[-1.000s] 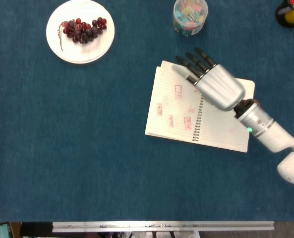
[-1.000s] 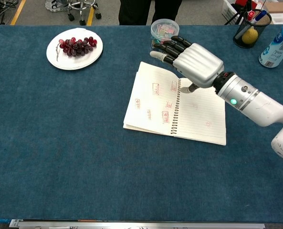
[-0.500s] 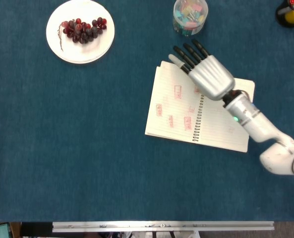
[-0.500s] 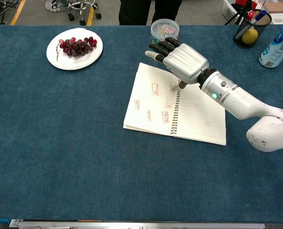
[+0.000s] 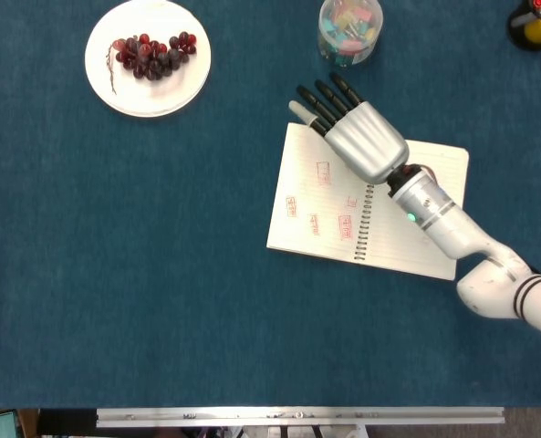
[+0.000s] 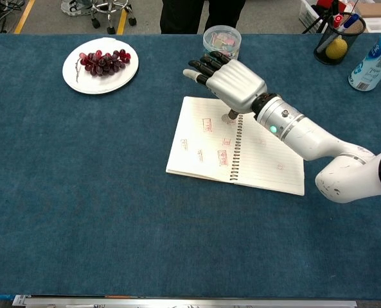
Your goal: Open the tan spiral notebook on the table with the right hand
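The spiral notebook [image 5: 316, 205] [image 6: 200, 147] lies open flat on the blue table, cream pages up, with red stamps on the left page and the wire spine down the middle. My right hand [image 5: 352, 128] [image 6: 229, 80] hovers palm down over the notebook's far edge near the spine, fingers stretched out and apart toward the far left, holding nothing. Its thumb points down toward the page near the spine; I cannot tell whether it touches. My left hand is not in either view.
A white plate [image 5: 190, 84] [image 6: 76, 80] of red grapes sits far left. A clear jar [image 5: 349, 30] [image 6: 221, 39] of coloured clips stands just beyond the hand. A black pen cup [image 6: 338, 38] and a white bottle [image 6: 373, 56] stand far right.
My right hand and forearm have moved left and farther away over the open notebook, fingers now past its far edge. The notebook has stayed open, but the far edge of its left page has sunk flatter.
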Robot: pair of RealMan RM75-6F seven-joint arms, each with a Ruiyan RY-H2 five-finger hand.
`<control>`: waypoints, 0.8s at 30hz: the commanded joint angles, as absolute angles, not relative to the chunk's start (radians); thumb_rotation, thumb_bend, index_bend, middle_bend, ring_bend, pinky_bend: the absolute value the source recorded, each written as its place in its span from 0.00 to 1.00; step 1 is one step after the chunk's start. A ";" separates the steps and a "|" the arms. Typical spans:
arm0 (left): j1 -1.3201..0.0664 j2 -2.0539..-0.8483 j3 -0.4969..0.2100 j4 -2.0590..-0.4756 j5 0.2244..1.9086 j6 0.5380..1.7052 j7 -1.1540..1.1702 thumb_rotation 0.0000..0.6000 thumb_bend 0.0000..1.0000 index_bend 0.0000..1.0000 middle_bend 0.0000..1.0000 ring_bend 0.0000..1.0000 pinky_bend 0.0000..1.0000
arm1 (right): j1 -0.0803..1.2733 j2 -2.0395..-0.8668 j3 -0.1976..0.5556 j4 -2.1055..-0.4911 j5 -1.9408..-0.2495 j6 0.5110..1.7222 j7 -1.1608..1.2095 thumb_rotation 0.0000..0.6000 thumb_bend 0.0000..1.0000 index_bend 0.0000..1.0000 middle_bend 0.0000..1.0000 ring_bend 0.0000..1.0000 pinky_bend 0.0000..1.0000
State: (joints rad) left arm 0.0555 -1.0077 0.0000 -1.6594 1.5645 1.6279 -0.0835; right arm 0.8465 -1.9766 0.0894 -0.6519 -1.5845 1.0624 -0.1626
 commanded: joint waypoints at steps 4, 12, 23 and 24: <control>0.049 -1.010 -0.003 -1.657 1.565 1.620 -0.085 1.00 0.41 0.14 0.11 0.10 0.14 | 0.756 -1.787 0.079 -0.895 -1.599 1.213 -0.190 1.00 0.00 0.00 0.00 0.00 0.00; 0.030 -1.022 -0.010 -1.651 1.573 1.603 -0.078 1.00 0.41 0.14 0.11 0.10 0.14 | 0.600 -1.465 0.049 -1.301 -1.525 1.278 -0.374 1.00 0.00 0.00 0.00 0.00 0.00; -0.006 -1.057 -0.024 -1.626 1.572 1.570 -0.046 1.00 0.41 0.14 0.11 0.10 0.14 | 0.358 -1.217 -0.023 -1.521 -1.450 1.443 -0.399 1.00 0.05 0.00 0.07 0.00 0.00; -0.008 -1.061 -0.025 -1.625 1.573 1.568 -0.041 1.00 0.41 0.14 0.11 0.10 0.14 | 0.340 -1.205 -0.030 -1.530 -1.447 1.453 -0.399 1.00 0.05 0.00 0.08 0.00 0.01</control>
